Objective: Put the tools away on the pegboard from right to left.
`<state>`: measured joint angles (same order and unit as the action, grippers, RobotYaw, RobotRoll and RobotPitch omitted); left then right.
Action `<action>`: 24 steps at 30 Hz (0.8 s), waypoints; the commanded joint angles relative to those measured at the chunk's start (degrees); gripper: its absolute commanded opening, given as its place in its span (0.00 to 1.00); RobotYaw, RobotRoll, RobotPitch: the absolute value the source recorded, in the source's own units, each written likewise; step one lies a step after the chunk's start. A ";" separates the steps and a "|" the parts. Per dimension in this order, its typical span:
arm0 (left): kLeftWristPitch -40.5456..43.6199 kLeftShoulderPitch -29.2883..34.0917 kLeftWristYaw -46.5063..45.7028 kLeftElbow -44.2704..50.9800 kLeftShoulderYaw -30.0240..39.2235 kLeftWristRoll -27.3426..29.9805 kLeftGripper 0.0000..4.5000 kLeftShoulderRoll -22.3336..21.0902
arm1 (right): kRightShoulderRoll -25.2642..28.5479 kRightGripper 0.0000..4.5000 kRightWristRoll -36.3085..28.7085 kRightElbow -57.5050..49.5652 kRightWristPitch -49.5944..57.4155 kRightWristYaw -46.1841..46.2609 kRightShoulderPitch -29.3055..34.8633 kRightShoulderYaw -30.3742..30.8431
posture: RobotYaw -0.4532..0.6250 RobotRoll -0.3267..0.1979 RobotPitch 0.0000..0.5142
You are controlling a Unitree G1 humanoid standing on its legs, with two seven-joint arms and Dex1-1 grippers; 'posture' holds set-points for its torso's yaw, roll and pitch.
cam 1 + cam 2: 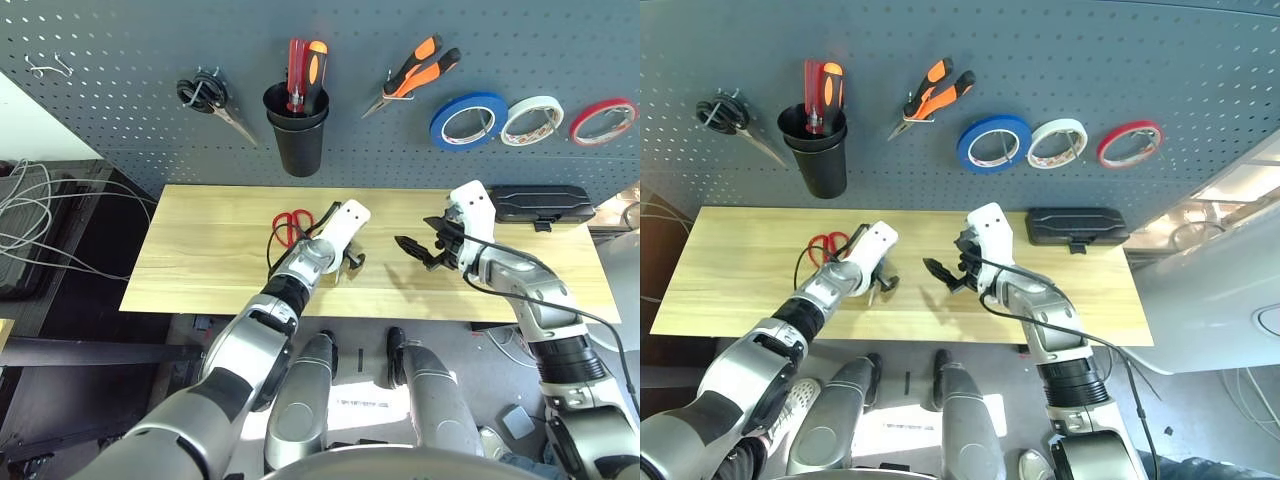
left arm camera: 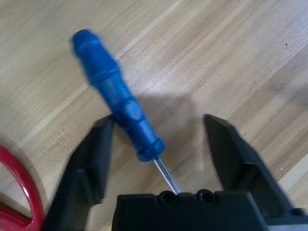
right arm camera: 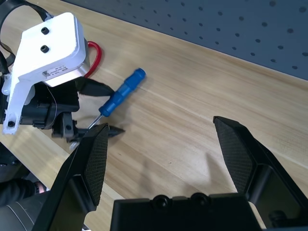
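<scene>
The one small blue-handled screwdriver (image 2: 118, 94), its ribbed, glossy handle ending in a thin metal shaft, lies on the pale wood-grained table (image 3: 168, 96) between the spread fingers of the left gripper (image 2: 159, 120), a close look that the left wrist view gives, while the right wrist view adds the pegboard's edge beyond. Near it on the table are the red-handled scissors (image 2: 25, 179), and the right gripper (image 3: 161, 122) has its textured black jaws wide apart. On the perforated pegboard (image 1: 220, 50) hang one pair of orange-and-black-handled pliers (image 1: 432, 72) and three round tape rolls, blue (image 1: 441, 122), white (image 1: 520, 138) and red (image 1: 590, 139).
</scene>
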<state>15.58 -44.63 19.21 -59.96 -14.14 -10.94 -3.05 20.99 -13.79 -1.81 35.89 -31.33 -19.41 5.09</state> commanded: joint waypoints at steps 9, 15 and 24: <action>-0.61 2.60 -1.93 -0.01 1.14 -0.06 0.11 -1.19 | 4.35 1.00 0.85 0.94 1.21 -5.76 -0.04 2.35 | 0.53 0.62 0.57; -12.80 8.44 1.22 12.31 1.02 1.26 0.11 -3.74 | 10.12 1.00 -0.05 1.49 3.75 -10.99 -0.05 1.79 | 0.54 0.62 0.57; -29.44 19.44 6.79 39.45 5.10 9.84 0.11 -6.02 | 13.91 1.00 -0.40 1.91 2.32 -16.12 -0.45 1.67 | 0.54 0.62 0.56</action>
<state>-11.16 -26.79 25.11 -24.13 -9.38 -2.13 -8.71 34.59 -13.56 -0.34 38.67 -46.44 -20.03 6.54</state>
